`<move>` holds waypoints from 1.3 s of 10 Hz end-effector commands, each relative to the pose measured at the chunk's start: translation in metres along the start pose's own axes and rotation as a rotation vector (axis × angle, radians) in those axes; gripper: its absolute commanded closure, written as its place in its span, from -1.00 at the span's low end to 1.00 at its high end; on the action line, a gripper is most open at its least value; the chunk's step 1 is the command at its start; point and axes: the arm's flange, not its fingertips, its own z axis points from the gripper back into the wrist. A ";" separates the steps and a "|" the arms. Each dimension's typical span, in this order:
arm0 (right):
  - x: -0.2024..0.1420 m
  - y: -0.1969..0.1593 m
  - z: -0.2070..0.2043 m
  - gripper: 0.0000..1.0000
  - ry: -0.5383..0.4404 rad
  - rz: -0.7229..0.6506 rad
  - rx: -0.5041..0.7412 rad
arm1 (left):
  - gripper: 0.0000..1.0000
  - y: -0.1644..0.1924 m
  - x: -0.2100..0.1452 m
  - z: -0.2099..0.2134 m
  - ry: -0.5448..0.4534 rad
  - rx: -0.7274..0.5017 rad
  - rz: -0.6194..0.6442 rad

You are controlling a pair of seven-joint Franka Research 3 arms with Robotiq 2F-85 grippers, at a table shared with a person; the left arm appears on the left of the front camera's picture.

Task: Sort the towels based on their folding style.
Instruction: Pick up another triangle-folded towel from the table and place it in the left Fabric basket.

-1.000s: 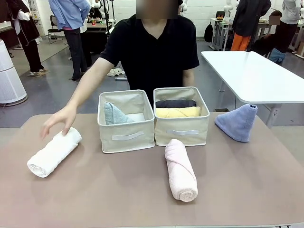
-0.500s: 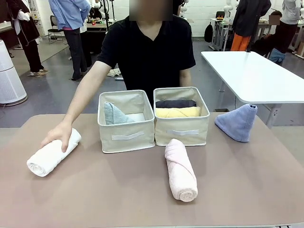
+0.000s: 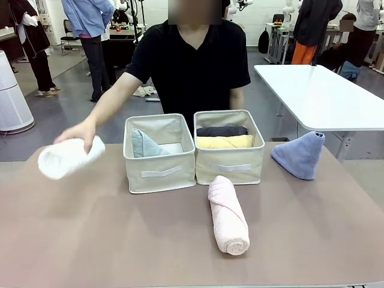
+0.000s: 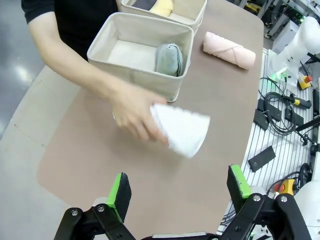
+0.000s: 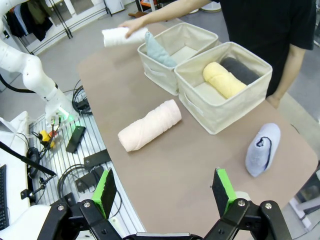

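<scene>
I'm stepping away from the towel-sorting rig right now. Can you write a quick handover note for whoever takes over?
Left hand: open, empty, over the table.
Right hand: open, empty.
Person's hand: holds the white roll off the table, left of the left bin.
Done: mint cone in the left bin; dark grey roll and yellow roll in the right bin.
Left: white roll and pink roll, which lies in front of the right bin, probably go with the rolls. The blue cone, on the table right of the right bin, probably joins the mint cone.
</scene>
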 end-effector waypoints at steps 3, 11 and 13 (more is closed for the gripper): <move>0.000 0.000 -0.002 -1.00 -0.015 0.013 0.011 | -1.00 0.000 0.000 -0.001 -0.010 0.008 0.001; 0.083 -0.051 -0.069 -1.00 0.386 -0.349 -0.307 | -1.00 0.000 0.000 -0.001 -0.010 0.008 0.001; 0.079 -0.048 -0.066 -1.00 0.333 -0.287 -0.321 | -1.00 0.000 0.000 -0.001 -0.010 0.008 0.001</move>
